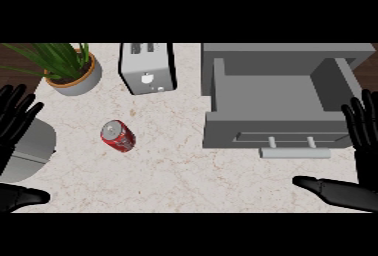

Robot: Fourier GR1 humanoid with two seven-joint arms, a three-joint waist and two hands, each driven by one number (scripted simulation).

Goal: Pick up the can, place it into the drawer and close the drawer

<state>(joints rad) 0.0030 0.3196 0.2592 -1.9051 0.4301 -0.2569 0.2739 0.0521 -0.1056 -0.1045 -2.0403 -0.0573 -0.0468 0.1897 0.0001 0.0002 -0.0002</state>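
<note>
A red can (118, 136) with a silver top stands on the marble counter (177, 170), left of centre. The grey drawer (275, 96) is pulled open at the right, nothing inside it, with a pale handle (294, 152) on its front. My right hand (362, 145) is at the right edge beside the drawer front, fingers straight and pointing up, thumb out to the left. My left hand (15, 125) is at the left edge, fingers straight and up, well left of the can. Neither hand touches anything.
A silver toaster (148, 67) stands at the back, above the can. A potted green plant (70, 70) sits at the back left. A grey rounded object (29, 150) lies at the left edge behind my left hand.
</note>
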